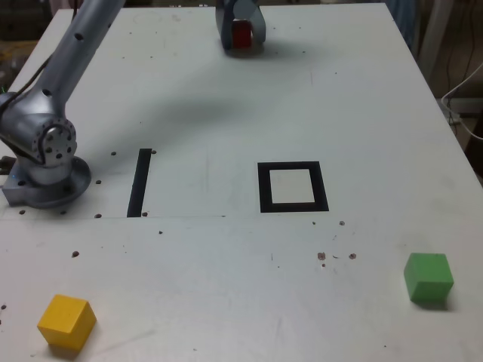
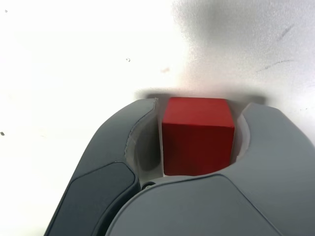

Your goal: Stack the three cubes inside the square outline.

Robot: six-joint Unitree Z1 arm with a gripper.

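Note:
At the far edge of the table in the exterior view, my gripper is down on the surface with the red cube between its jaws. The wrist view shows the red cube filling the gap of the gripper, with both grey jaws pressed against its sides. The yellow cube lies at the near edge on the exterior view's left. The green cube lies near the front on the exterior view's right. The square outline sits mid-table with nothing inside it.
The arm's round base stands at the exterior view's left, and the arm reaches over the table's back left. A straight black strip lies beside the base. Small dark specks dot the white tabletop.

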